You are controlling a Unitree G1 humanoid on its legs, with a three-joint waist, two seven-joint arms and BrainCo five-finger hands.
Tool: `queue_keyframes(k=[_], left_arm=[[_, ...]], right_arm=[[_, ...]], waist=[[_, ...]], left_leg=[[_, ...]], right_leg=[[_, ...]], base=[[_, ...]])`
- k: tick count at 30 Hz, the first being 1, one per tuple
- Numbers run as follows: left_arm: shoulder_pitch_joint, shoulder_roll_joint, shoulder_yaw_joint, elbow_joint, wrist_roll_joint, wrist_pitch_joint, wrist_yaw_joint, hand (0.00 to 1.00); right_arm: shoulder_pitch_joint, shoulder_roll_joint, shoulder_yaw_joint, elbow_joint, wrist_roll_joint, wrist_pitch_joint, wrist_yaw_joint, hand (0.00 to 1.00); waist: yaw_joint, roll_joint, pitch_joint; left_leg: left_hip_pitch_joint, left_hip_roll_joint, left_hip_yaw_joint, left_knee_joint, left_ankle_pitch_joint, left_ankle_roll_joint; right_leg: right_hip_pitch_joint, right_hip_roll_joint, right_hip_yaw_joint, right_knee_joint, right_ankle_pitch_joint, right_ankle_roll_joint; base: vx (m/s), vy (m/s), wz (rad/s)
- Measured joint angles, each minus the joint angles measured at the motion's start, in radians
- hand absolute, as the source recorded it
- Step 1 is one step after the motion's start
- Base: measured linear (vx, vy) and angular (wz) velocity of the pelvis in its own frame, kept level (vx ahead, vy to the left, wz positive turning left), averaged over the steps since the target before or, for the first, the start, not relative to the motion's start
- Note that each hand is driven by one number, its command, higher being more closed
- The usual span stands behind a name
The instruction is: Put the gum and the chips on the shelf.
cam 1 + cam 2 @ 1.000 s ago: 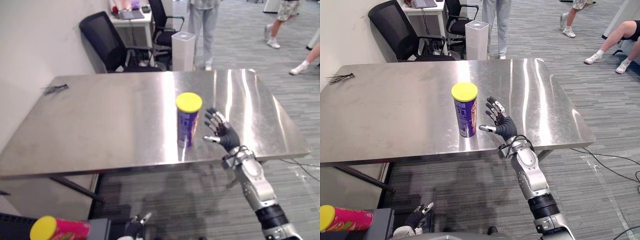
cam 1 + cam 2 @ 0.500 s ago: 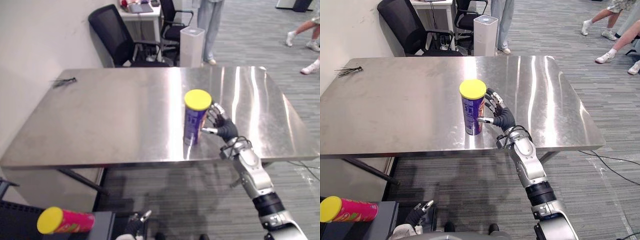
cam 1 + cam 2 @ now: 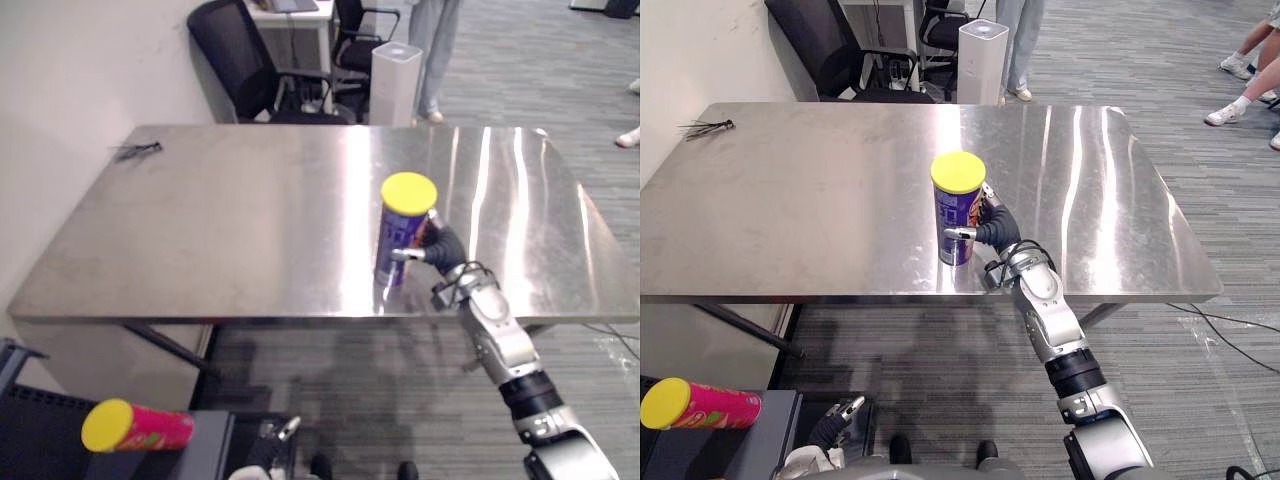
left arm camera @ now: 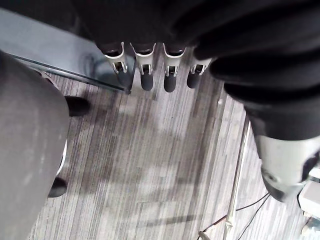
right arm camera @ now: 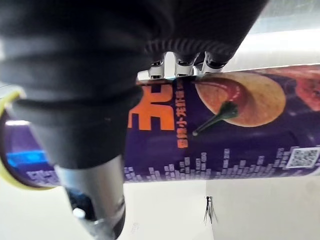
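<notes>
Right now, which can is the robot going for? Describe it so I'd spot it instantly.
Find the big steel table; near its front edge stands a tall can with the right hand cupped round it. It is purple and upright, unlike the pink can lying lower down, off the table.

Desk (image 3: 250, 230): brushed steel, smooth, glossy w/ streaky glare; chips can (image 3: 398, 258): shiny printed purple wrap w/ matt yellow plastic lid (image 3: 408, 192); floor (image 3: 1230, 180): grey ribbed carpet, matt, rough-looking.
</notes>
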Motion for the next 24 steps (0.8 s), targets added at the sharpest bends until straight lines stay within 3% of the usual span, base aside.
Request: queue_keyframes(k=[3, 4, 24], left_arm=[[0.000, 0.001, 0.000, 0.000, 0.000, 0.000, 0.000, 0.00], [0.000, 0.001, 0.000, 0.000, 0.000, 0.000, 0.000, 0.00], [0.000, 0.005, 0.000, -0.011, 0.002, 0.000, 0.002, 0.00]], right_arm=[[-0.001, 0.000, 0.002, 0.003, 0.000, 0.000, 0.003, 0.00], [-0.002, 0.000, 0.004, 0.003, 0.000, 0.000, 0.003, 1.00], [-0.028, 0.002, 0.032, 0.004, -0.003, 0.002, -0.006, 1.00]], waist=[[0.000, 0.000, 0.000], [0.000, 0.000, 0.000], [-0.003, -0.006, 0.008]], left_leg=[[-0.005, -0.001, -0.003, -0.003, 0.001, 0.000], [-0.006, -0.001, -0.003, -0.003, 0.001, 0.000], [-0.013, 0.001, -0.005, -0.004, 0.004, -0.004]], right_leg=[[-0.001, 0.000, -0.004, -0.002, 0.000, 0.000], [-0.002, 0.000, -0.005, -0.003, 0.000, 0.000], [-0.001, -0.001, -0.016, -0.008, 0.002, 0.003]], base=[[-0.02, -0.015, 0.04], [-0.01, -0.018, 0.04], [0.00, -0.010, 0.01]])
